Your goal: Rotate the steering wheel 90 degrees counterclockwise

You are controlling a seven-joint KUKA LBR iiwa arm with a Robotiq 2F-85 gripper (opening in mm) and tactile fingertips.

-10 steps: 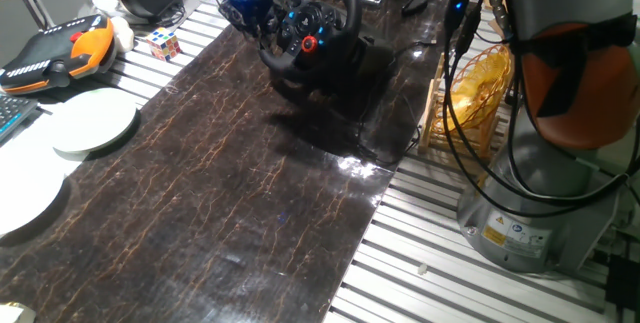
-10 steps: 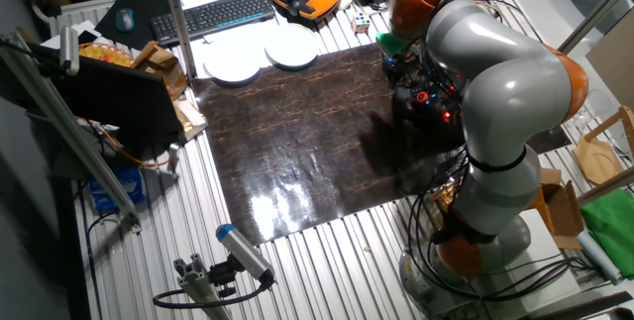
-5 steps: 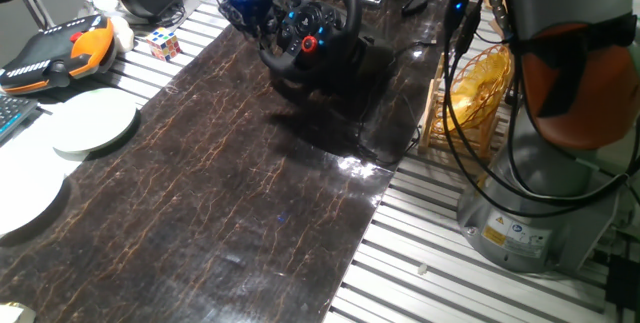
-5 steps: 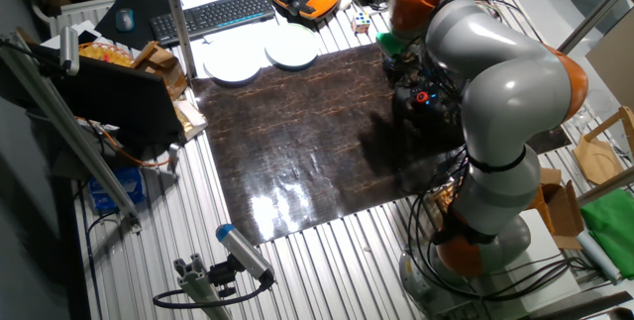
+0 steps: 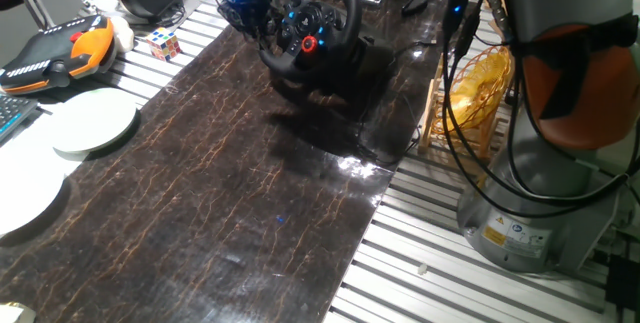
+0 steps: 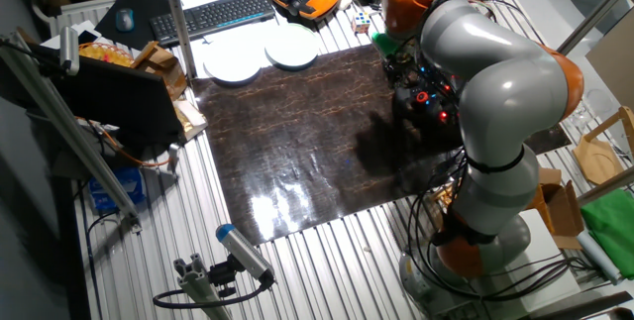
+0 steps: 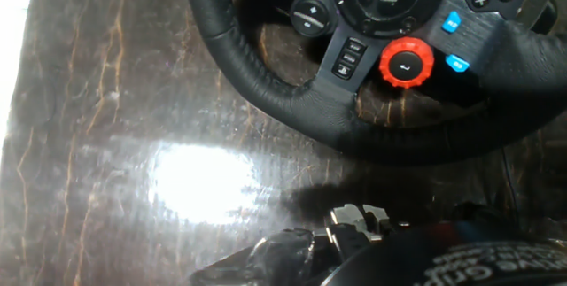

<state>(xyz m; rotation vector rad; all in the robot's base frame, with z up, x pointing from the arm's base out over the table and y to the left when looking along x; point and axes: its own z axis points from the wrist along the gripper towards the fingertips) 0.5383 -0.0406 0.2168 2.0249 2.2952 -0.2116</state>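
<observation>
The steering wheel (image 5: 312, 18) stands at the far end of the dark marble-patterned mat (image 5: 220, 193), and the gripper (image 5: 243, 3) sits at its left rim, at the same height as a second ago. In the other fixed view the arm (image 6: 485, 72) has swung slightly. Whether the fingers are clamped on the rim I cannot tell; despite the small shift, no counterclockwise turn is visibly under way.
</observation>
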